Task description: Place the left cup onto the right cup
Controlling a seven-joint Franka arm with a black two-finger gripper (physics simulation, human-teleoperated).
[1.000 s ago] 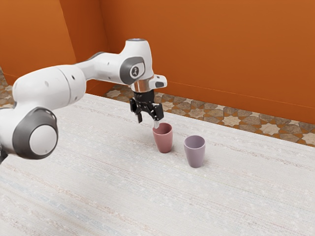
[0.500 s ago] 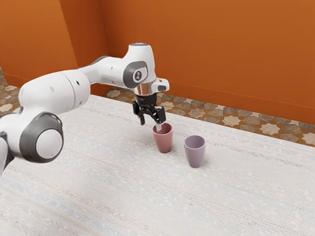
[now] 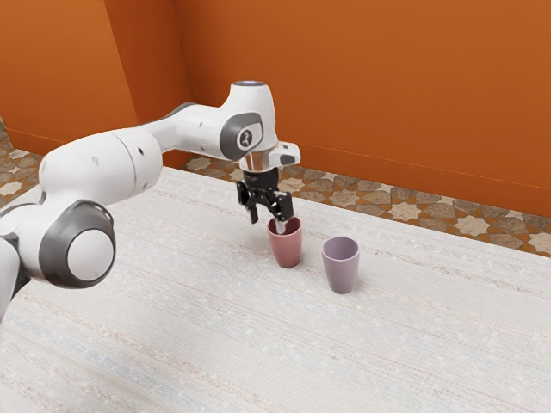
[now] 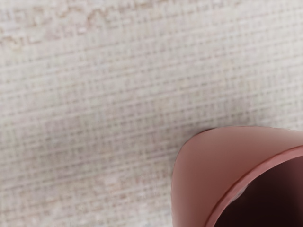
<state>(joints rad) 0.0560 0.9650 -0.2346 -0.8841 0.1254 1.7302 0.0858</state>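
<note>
**Gripper (image 3: 268, 222) released at the red cup (image 3: 285, 244)**

The pale table (image 3: 215, 344) fills the foreground. On it the mauve cup (image 3: 340, 264) stands upright. The red cup stands just beside it, not touching, toward the exterior view's left. The gripper hangs at the red cup's rim with its fingers spread. One finger dips into the mouth, and how deep is hard to make out. The other is outside, clear of the wall, so nothing is grasped. In the wrist view the red cup (image 4: 213, 165) is cut off at the edge, with only part of its rim and side showing against the table (image 4: 94, 118). Behind are the arm (image 3: 129, 163), the tiled floor (image 3: 413, 202) and the orange wall (image 3: 387, 86).
</note>
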